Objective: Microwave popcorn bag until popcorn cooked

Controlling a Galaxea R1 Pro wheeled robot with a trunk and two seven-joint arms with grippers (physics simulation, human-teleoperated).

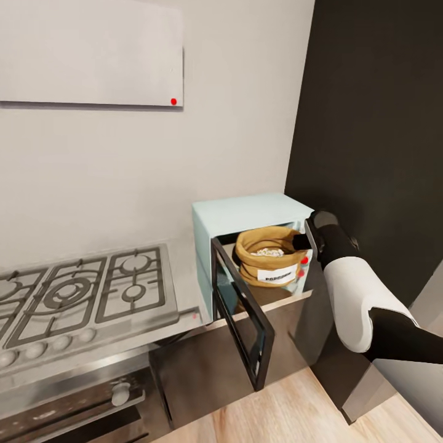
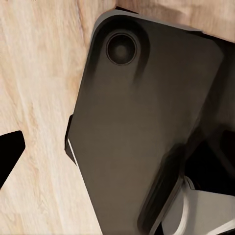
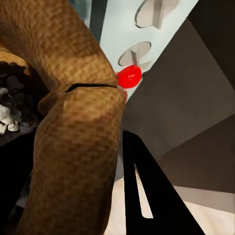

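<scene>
Right tool [image 1: 303, 242] grips the popcorn bag [image 1: 268, 258] rim inside the microwave [image 1: 246, 215], fingers on either side of the sack's wall.

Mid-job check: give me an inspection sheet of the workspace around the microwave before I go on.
Surface: glossy grey steel countertop, carrying the microwave.
Job's things: pale mint-blue boxy microwave, its dark-framed glass door swung open; small tan-brown popcorn bag in the opening, pale popcorn showing in its mouth.
Clutter: nothing seen.
Grippers: right end effector closed on the bag's rolled rim; left end effector over the wooden floor, open or shut cannot be told.
Cables: nothing seen.
Surroundings: steel gas hob beside the microwave, built-in black oven under it, tall dark cabinet on the other side.
</scene>
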